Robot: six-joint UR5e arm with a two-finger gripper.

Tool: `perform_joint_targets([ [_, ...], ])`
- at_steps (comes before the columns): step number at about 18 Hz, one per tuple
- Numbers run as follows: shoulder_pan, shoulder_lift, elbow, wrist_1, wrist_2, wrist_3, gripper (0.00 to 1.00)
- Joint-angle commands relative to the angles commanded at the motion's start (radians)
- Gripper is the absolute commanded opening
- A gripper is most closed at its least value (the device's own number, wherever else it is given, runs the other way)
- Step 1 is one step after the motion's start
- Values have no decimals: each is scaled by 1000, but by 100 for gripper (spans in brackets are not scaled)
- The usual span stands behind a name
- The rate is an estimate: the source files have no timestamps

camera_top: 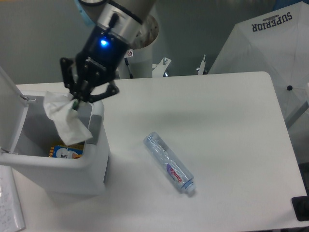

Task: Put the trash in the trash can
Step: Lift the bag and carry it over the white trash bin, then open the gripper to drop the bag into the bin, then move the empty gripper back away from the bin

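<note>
My gripper [77, 100] hangs over the open trash can [94, 166], shut on a crumpled white tissue [65, 119] that dangles into the bin's mouth. The can is a white rectangular bin at the left with its lid [8, 108] swung up and a grey latch pad [94, 129] on its right rim. A blue and yellow packet [66, 151] lies inside on the bottom. An empty clear plastic bottle [169, 163] lies on its side on the white table [231, 145], well to the right of the bin and apart from the gripper.
The arm's base column [137, 53] stands at the table's back edge. A white cloth printed SUPERIOR [270, 43] hangs past the right edge. Papers [8, 208] lie at the front left corner, and a dark object [301, 208] sits at the front right.
</note>
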Motion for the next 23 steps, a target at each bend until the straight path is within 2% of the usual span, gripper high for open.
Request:
perform_joint_targets([
  [2, -25, -8, -2, 0, 3, -3, 20],
  [3, -25, -12, -2, 0, 3, 3, 31],
  [4, -26, -17, -2, 2, 3, 8, 56],
  [5, -31, -24, -3, 5, 5, 9, 92],
  [6, -32, -23, -8, 3, 8, 6, 100],
  [11, -32, -32, -6, 8, 12, 8, 100],
  [14, -13, -75, 37, 20, 52, 6, 100],
  [20, 185, -133, 113, 20, 81, 11, 100],
  [23, 264, -208, 150, 23, 84, 70, 100],
])
